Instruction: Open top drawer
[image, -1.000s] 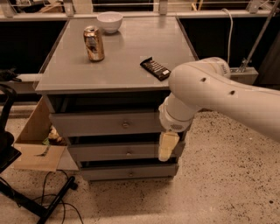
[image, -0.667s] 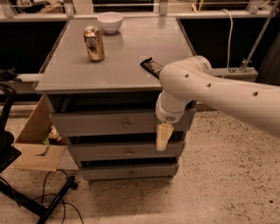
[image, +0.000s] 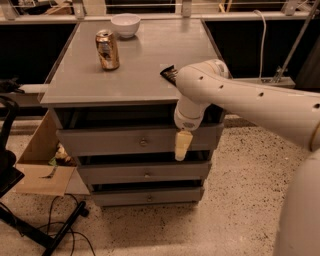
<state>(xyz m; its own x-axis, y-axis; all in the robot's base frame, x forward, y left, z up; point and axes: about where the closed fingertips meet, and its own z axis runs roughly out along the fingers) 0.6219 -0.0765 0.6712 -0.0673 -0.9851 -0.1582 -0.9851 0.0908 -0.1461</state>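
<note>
The top drawer is the tallest grey front of three under the grey cabinet top. Its small round metal knob sits at the centre of the panel. The front stands about flush with the cabinet. My gripper hangs pointing down at the end of the white arm. It is in front of the top drawer's panel, to the right of the knob and apart from it.
A dented can, a white bowl and a black flat object lie on the cabinet top. Two shorter drawers sit below. An open cardboard box and a black stand with cables are at the left.
My arm and gripper have moved left across the top drawer's front, closer to the knob. The drawers have not moved.
</note>
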